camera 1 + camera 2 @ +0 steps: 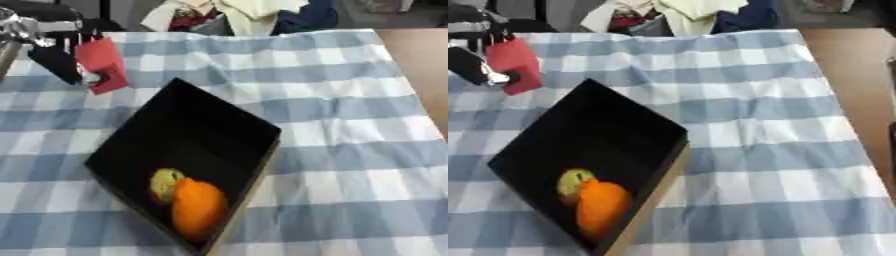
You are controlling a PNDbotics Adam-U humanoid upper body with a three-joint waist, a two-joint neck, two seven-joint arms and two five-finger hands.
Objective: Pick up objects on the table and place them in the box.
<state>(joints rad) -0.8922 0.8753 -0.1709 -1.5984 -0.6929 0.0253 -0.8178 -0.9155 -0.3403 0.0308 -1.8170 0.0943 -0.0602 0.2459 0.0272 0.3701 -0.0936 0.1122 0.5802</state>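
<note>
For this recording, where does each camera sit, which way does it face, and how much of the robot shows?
Left eye view: in the head, looking down at the black box; left hand holds a red object top left.
Right eye view: same head, set slightly to the right; same hand at the left edge.
Shared: orange fruit and yellow-green fruit in the box, checked cloth; no right hand.

Black box [188, 135], blue-and-white checked cloth [350, 150], orange fruit [198, 207], red packet [102, 64].
</note>
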